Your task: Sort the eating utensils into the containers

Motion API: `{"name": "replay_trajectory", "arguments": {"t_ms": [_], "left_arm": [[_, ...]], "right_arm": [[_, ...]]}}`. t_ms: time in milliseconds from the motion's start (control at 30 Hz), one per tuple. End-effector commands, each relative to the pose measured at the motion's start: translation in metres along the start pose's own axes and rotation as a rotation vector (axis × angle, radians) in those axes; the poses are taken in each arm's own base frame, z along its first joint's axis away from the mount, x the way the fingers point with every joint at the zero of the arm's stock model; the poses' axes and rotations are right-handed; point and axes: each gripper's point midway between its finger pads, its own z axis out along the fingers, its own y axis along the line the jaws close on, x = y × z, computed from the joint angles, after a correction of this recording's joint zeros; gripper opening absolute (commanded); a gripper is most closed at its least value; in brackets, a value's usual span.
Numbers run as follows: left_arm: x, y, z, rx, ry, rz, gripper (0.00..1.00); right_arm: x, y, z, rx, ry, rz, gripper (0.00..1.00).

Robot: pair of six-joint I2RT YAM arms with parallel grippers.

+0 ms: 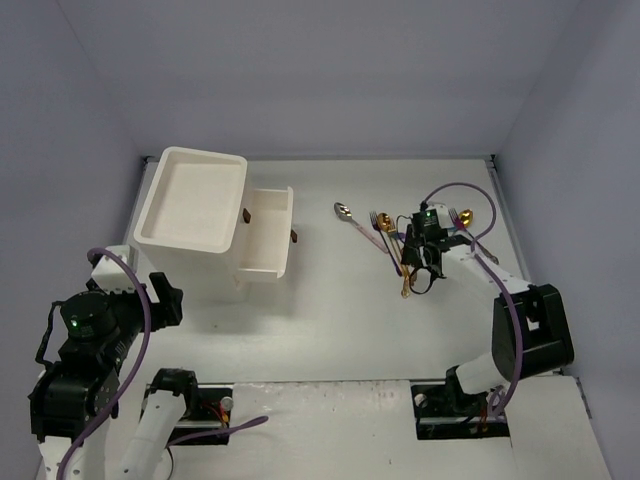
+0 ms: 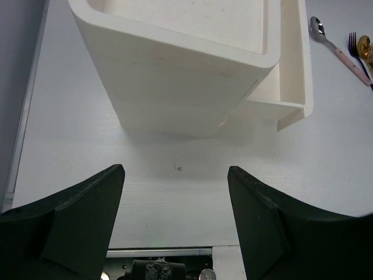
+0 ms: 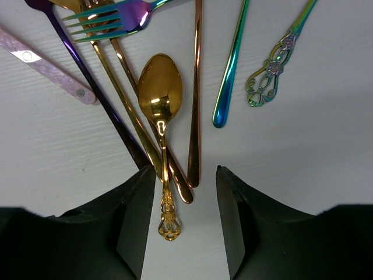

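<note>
Right tool [image 3: 185,170] is down low over the cutlery pile [image 1: 400,245] near the desk's [image 1: 340,330] far right corner. Its fingers are partly apart, one on each side of the gold spoon's [image 3: 160,87] handle, not pinching it as far as I can see. A rainbow fork [image 3: 111,17] crosses the top of that pile. Left tool [image 2: 175,175] hangs wide with nothing in it by the left edge, facing the white drawer unit [image 2: 175,76], which has one drawer [image 2: 291,87] pulled out toward the cutlery.

text: none readable | labels: none | numbers: none
</note>
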Motion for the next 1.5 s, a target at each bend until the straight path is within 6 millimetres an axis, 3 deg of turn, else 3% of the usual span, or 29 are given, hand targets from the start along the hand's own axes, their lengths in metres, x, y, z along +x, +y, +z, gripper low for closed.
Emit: {"name": "replay_trajectory", "arguments": {"t_ms": [0,367,833,967,1033,1133,1267,1367,1467], "left_arm": [[-0.019,0.0,0.001,-0.012,-0.053,-0.022,0.69],[-0.019,0.004,0.001,-0.037,-0.053,-0.031,0.69],[-0.019,0.003,0.004,-0.036,-0.041,-0.03,0.69],[-0.018,0.003,0.005,-0.036,-0.034,-0.029,0.69],[-0.018,0.003,0.006,-0.037,-0.035,-0.029,0.69],[-0.019,0.004,0.005,-0.039,-0.035,-0.029,0.69],[-0.018,0.004,0.006,-0.04,-0.029,-0.031,0.69],[-0.018,0.004,0.007,-0.04,-0.027,-0.029,0.69],[-0.018,0.004,0.007,-0.04,-0.027,-0.031,0.69]], "right_arm": [[-0.023,0.009,0.011,-0.032,-0.042,0.063,0.41],[-0.021,0.016,0.038,-0.058,-0.009,0.073,0.35],[-0.016,0.022,0.049,-0.083,0.009,0.068,0.3],[-0.013,0.02,0.052,-0.074,0.017,0.06,0.2],[-0.015,0.02,0.049,-0.071,0.005,0.059,0.08],[-0.026,0.018,0.038,-0.07,-0.039,0.066,0.0],[-0.06,0.03,0.002,-0.142,-0.148,0.094,0.0],[-0.091,0.055,-0.038,-0.253,-0.239,0.107,0.0],[-0.115,0.101,-0.083,-0.382,-0.319,0.098,0.0]]}}
